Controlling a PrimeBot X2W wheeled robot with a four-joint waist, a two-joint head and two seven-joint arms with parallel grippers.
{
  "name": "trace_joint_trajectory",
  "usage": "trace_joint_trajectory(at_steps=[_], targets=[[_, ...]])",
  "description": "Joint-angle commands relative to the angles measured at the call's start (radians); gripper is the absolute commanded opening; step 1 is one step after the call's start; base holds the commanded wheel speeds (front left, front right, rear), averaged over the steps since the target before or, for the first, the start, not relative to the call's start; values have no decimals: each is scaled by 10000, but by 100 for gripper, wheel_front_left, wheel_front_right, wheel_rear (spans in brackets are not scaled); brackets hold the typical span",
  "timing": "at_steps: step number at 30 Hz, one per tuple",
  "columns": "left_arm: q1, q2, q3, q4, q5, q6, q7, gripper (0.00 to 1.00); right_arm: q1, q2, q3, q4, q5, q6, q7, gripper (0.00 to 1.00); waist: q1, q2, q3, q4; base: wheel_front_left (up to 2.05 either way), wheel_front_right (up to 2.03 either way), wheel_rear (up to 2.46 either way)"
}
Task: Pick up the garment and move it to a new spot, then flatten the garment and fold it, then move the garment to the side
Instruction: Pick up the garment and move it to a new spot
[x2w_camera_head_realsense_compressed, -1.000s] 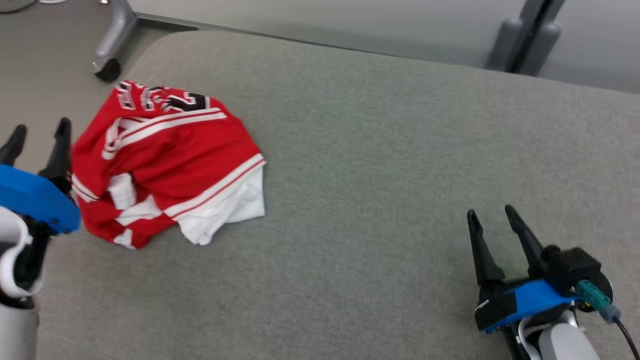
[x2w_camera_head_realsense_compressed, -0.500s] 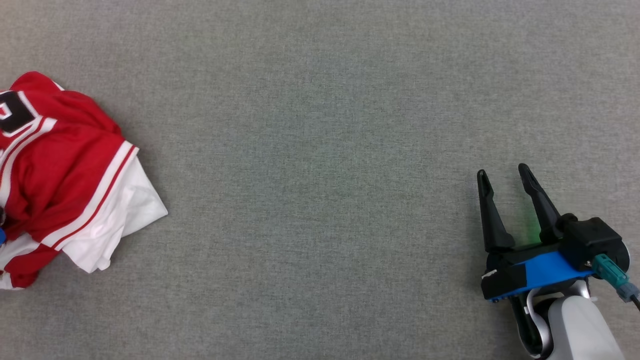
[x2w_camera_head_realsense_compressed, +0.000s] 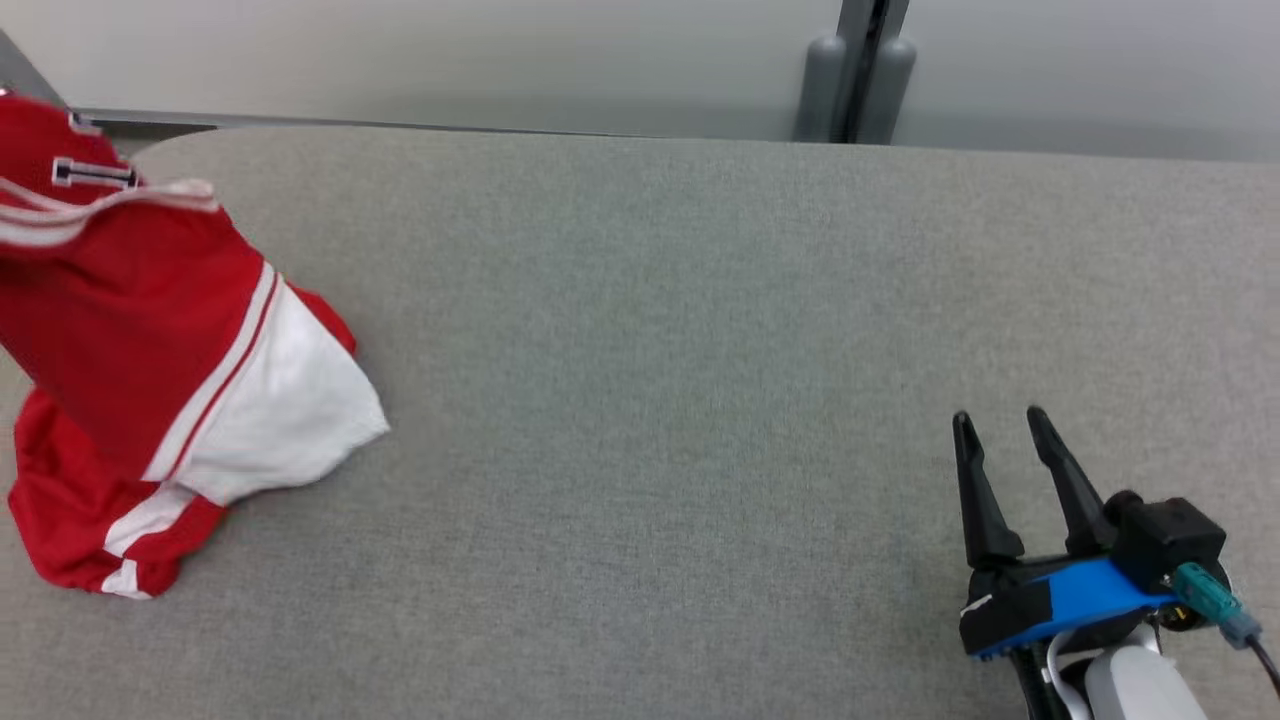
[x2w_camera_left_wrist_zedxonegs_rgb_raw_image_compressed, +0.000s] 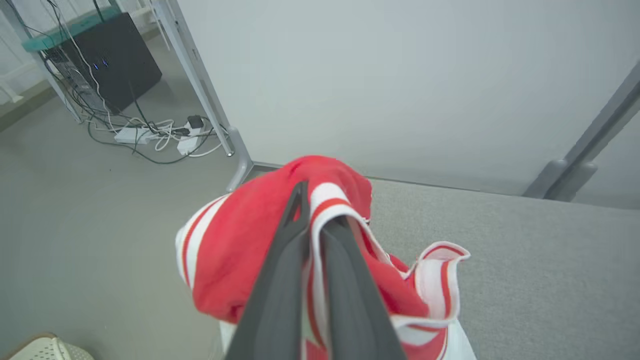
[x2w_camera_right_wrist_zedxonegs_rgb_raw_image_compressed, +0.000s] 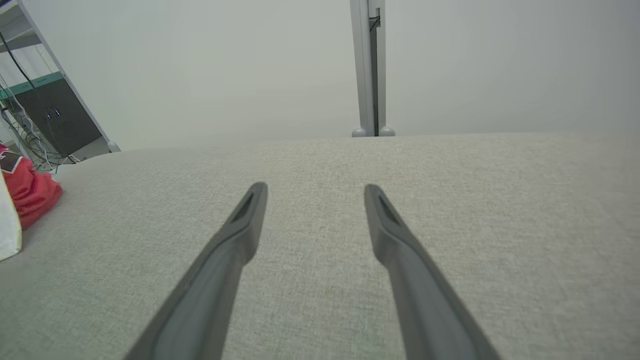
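Left gripper (x2w_camera_left_wrist_zedxonegs_rgb_raw_image_compressed: 316, 210), left wrist view: fingers pinched together on a fold of the red-and-white garment (x2w_camera_left_wrist_zedxonegs_rgb_raw_image_compressed: 235, 260), which bunches around them.
Head view, far left: garment (x2w_camera_head_realsense_compressed: 120, 330) hangs down to the grey padded surface (x2w_camera_head_realsense_compressed: 650, 350), white panel toward the middle.
Head view, lower right: right gripper (x2w_camera_head_realsense_compressed: 998, 418) spread wide, holding nothing, well apart from the garment.
Right wrist view: right gripper (x2w_camera_right_wrist_zedxonegs_rgb_raw_image_compressed: 315, 189) parted over bare surface (x2w_camera_right_wrist_zedxonegs_rgb_raw_image_compressed: 320, 160); garment (x2w_camera_right_wrist_zedxonegs_rgb_raw_image_compressed: 32, 192) at the left edge.

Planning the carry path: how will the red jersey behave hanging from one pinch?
Likely floppy: the jersey drapes from the shut left tool. Probably light: one pinch holds it. Its lower end seems to touch the table, so it may drag.
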Motion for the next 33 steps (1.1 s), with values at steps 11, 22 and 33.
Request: trace_joint_trajectory(at_steps=[11, 22, 33], targets=[[-3635, -2035, -2318, -936, 202, -854, -148, 0, 665, -46, 82, 370, 322, 2, -163, 100, 3, 0, -1950, -845, 0, 0, 0], [-3600, -3717, -3643, -325, -337, -1017, -64, 0, 493, -41, 412, 179, 327, 3, -2, 100, 3, 0, -1444, -2580, 0, 0, 0], [-1076, -4522, -4507, 1988, -299, -795, -1357, 0, 244, -43, 628, 144, 714, 2, -123, 100, 3, 0, -579, -4174, 0, 0, 0]])
